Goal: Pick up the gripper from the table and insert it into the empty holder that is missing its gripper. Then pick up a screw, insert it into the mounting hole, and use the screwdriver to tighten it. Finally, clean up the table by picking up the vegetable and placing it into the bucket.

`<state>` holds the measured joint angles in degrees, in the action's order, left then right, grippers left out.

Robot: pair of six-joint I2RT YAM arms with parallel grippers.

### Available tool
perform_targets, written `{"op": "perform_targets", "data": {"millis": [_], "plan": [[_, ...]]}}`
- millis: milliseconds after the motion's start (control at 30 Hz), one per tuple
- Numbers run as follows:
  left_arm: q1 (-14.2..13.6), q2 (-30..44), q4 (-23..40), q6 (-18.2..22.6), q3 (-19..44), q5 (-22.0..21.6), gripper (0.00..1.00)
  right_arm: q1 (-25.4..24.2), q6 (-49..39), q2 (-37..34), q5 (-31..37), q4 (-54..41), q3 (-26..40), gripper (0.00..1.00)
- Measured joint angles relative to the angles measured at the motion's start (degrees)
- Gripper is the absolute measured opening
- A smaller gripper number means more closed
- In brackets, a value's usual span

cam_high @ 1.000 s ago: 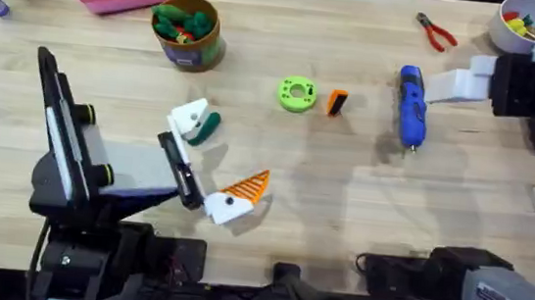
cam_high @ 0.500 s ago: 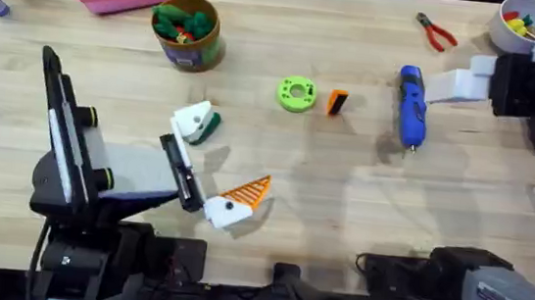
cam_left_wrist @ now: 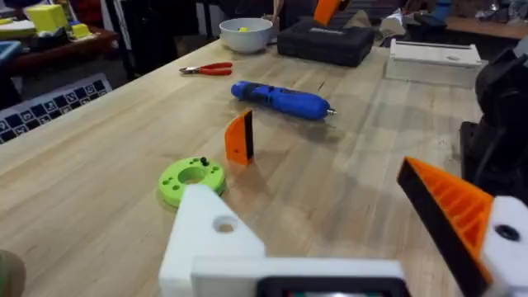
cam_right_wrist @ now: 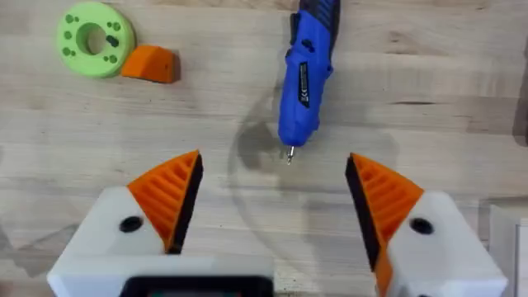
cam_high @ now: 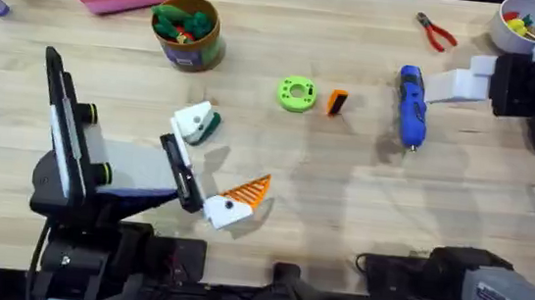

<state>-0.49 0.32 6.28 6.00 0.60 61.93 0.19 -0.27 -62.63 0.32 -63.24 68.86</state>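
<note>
Overhead view: two robot arms at a wooden counter (cam_high: 342, 197) strewn with small parts.

The orange gripper (cam_high: 336, 102) stands free on the counter between a bright green ring (cam_high: 297, 94) and the blue screwdriver (cam_high: 410, 107). The left gripper (cam_high: 215, 160), jaws apart, carries one orange tip and one bare white holder (cam_high: 192, 118) beside the dark green vegetable (cam_high: 209, 125). The right gripper (cam_right_wrist: 272, 202) hangs above the screwdriver's tip, jaws wide apart. The bucket (cam_high: 186, 32) sits at the back, left of centre.

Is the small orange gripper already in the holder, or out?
Out: the gripper stands alone on the table, beside the green disc.
</note>
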Motion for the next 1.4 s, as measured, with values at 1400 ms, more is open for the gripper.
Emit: {"op": "perform_targets", "data": {"millis": [1400], "plan": [[0.0, -0.02, -0.02, -1.99, 0.0, 0.0, 0.985, 0.0, 0.0, -0.01, 0.0, 0.0, 0.0, 0.994]]}}
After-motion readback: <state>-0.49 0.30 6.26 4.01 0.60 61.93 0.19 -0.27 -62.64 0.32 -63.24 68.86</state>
